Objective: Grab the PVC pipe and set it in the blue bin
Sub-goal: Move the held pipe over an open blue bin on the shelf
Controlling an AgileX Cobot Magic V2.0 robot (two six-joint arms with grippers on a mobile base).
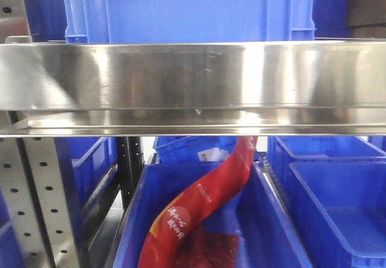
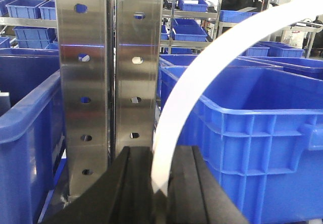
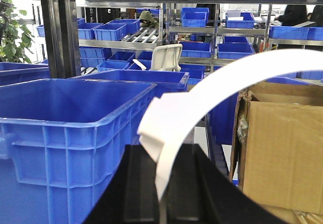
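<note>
Though its arc is cropped, left gripper (image 2: 160,156) and right gripper (image 3: 161,156) clamp PVC pipe (image 2: 184,88) (image 3: 202,100).

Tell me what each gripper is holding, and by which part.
Left gripper pinches a PVC pipe by its lower end; right gripper pinches a second pipe by its lower end too.

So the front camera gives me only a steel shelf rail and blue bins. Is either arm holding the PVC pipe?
Observer: Yes. The left wrist view shows a white PVC pipe strap clamped in the left pincer.
Operator: And the right arm?
Observer: The right pincer also grips a white strap, with its tabbed end at the fingers.
Operator: Any bin close by?
Observer: In the right wrist view, an open blue bin stands on the left and a cardboard box on the right.
</note>
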